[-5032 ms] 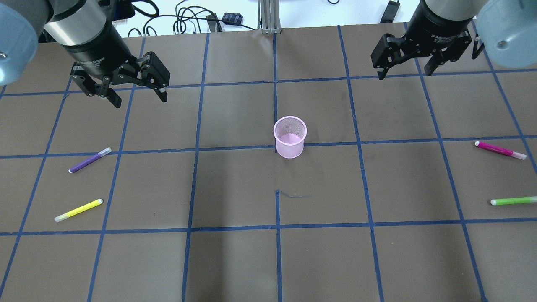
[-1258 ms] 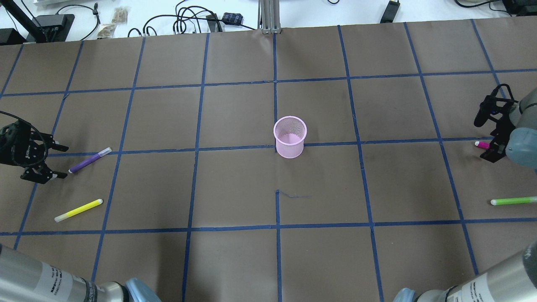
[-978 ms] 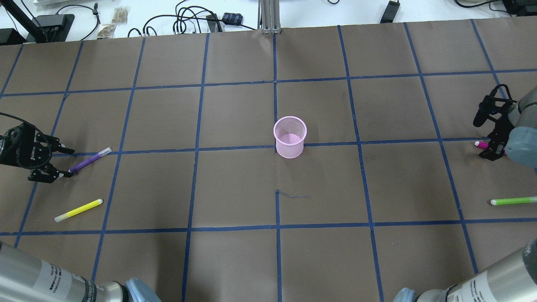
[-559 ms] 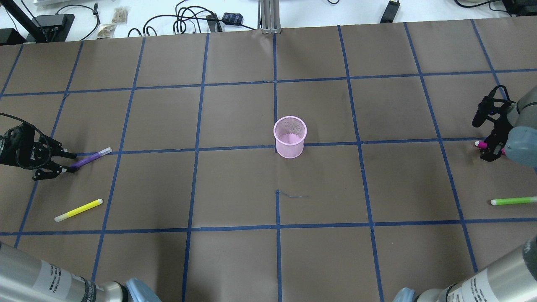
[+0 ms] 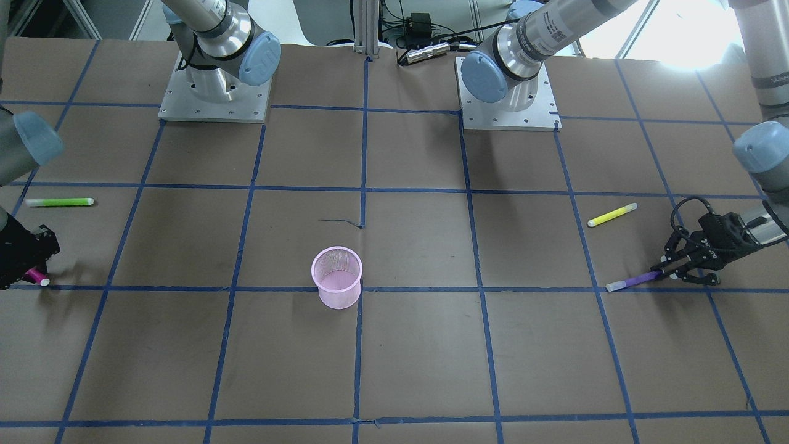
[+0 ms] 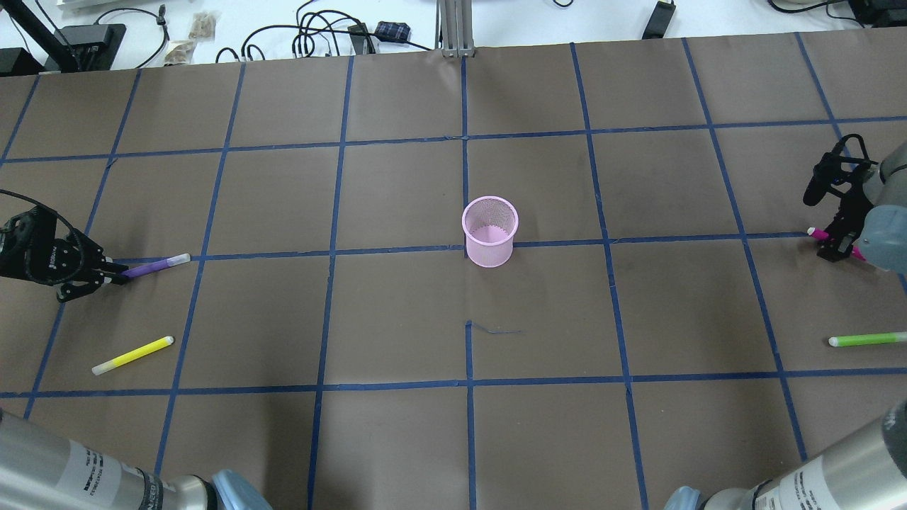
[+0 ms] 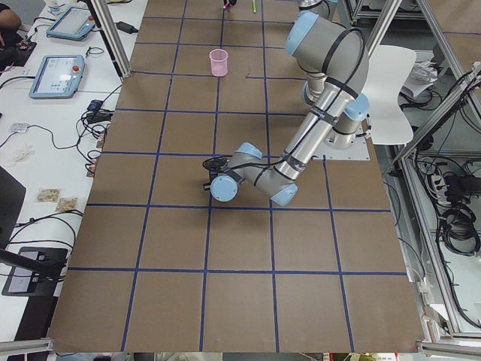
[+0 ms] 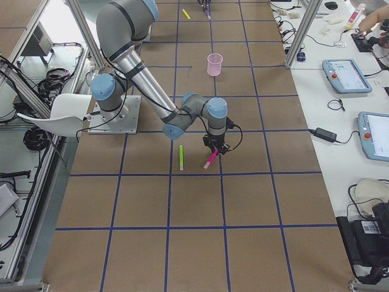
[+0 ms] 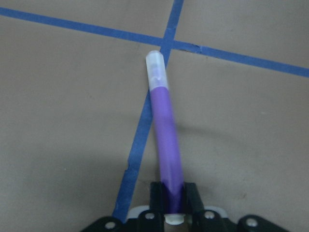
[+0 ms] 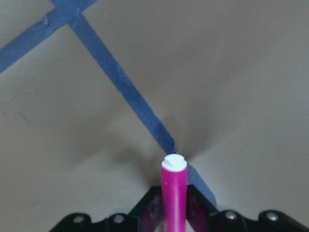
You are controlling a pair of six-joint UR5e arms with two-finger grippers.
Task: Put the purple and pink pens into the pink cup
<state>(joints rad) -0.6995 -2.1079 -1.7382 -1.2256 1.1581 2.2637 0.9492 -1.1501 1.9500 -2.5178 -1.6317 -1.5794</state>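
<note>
The pink mesh cup (image 6: 489, 230) stands upright mid-table, also in the front view (image 5: 336, 276). My left gripper (image 6: 113, 273) is shut on the back end of the purple pen (image 6: 152, 266) at the table's left. The pen sticks out toward the cup, low over the table. The left wrist view shows the pen (image 9: 164, 140) clamped between the fingers (image 9: 155, 193). My right gripper (image 6: 829, 244) is shut on the pink pen (image 6: 815, 232) at the far right. The right wrist view shows the pink pen (image 10: 174, 193) in the jaws; in the right side view it (image 8: 210, 159) hangs tilted.
A yellow pen (image 6: 132, 355) lies on the table nearer the robot than my left gripper. A green pen (image 6: 868, 339) lies near the right edge, nearer the robot than my right gripper. Blue tape lines grid the brown table. Cables lie beyond the far edge.
Both arms came down to the pens. My left gripper closed on the purple pen and swung it flatter. My right gripper closed on the pink pen and shifted it slightly.
</note>
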